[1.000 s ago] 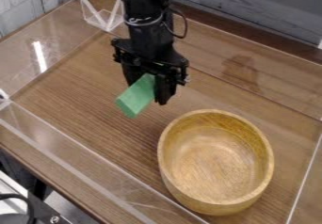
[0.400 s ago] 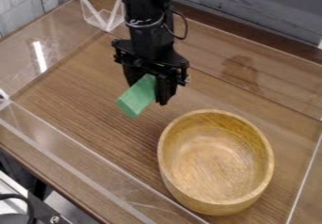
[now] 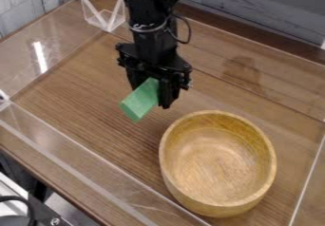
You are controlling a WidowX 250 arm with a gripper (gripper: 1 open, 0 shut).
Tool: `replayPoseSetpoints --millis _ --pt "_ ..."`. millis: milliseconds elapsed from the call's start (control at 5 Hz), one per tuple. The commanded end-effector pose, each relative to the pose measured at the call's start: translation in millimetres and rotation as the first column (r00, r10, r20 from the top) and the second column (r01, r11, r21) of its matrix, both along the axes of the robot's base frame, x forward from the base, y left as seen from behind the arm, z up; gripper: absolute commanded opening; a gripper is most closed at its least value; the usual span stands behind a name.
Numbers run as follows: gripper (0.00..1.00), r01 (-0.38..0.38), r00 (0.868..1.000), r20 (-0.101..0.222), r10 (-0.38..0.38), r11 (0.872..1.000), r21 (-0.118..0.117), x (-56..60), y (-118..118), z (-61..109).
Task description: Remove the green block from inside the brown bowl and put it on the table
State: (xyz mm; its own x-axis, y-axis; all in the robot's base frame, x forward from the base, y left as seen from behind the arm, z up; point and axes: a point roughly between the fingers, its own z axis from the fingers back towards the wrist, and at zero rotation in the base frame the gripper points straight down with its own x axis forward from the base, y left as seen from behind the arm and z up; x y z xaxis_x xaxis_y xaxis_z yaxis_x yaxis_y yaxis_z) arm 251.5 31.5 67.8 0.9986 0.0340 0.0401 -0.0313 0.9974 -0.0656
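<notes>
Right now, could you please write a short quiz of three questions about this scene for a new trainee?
1. True or false: the flat bright green block lies inside the round light-brown wooden bowl.
2. Where is the green block? A) flat on the wood-grain table; B) held in the black tool, tilted, to the left of the bowl in the picture; C) leaning on the clear plastic wall.
3. Fill in: the inside of the bowl is ____.

Key
1. False: the block is out of the bowl.
2. B: the tool is shut on it, and it hangs tilted over the table.
3. Empty.
</notes>
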Motion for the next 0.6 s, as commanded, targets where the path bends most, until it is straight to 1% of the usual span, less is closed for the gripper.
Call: replayPoseSetpoints --millis 0,400 --pt "0.0 0.0 1.0 0.03 0.0 1.0 0.011 6.2 12.3 2.3" --pt "0.0 -0.007 0.999 0.033 0.006 1.0 0.014 13.9 25.2 -5.8"
